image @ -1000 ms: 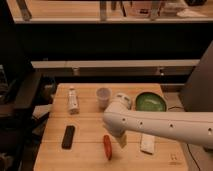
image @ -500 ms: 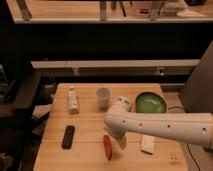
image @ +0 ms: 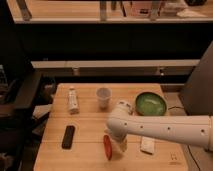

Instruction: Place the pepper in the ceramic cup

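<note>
The wooden counter (image: 85,152) is standing before dark shelves (image: 105,40). The spread tool (image: 118,144) is hovering just beside the pepper (image: 107,147), which is lying lengthwise near-to-far.

The white robot arm (image: 165,129) is cut off at the right edge. Its pale gripper (image: 119,146), just beside the slim red-orange pepper (image: 107,146), hides the wooden tabletop (image: 85,125) beneath.

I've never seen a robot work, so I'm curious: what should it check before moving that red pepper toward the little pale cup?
1. Slim red-orange chili pepper lies on the wooden table: ok.
2. Gripper open, low, beside the pepper: ok.
3. Pepper inside the gripper's opening: cannot tell.
4. Small pale ceramic cup upright, farther back: ok.
5. Cup empty: cannot tell.
6. Wide green bowl off the pepper-to-cup line: ok.
</note>
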Available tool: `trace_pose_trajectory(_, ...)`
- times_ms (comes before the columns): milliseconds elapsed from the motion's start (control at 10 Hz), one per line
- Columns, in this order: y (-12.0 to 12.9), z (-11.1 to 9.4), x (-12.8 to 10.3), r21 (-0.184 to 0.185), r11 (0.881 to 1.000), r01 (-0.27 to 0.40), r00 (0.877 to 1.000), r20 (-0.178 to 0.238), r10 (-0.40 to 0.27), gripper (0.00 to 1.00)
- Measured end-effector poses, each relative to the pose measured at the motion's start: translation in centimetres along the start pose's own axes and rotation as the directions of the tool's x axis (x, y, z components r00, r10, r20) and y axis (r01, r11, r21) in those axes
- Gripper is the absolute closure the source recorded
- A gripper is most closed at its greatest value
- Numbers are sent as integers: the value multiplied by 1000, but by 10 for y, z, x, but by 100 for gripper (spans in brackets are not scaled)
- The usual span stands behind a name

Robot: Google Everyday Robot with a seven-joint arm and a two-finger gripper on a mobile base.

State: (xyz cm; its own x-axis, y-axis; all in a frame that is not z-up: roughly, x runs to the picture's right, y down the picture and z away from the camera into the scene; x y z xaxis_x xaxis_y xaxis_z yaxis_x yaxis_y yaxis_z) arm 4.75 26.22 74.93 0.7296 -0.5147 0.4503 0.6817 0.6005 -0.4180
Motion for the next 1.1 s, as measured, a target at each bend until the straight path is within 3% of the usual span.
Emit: trace_pose_trajectory(1100,8,23,-4,-33,998,50,998,37,-49,20)
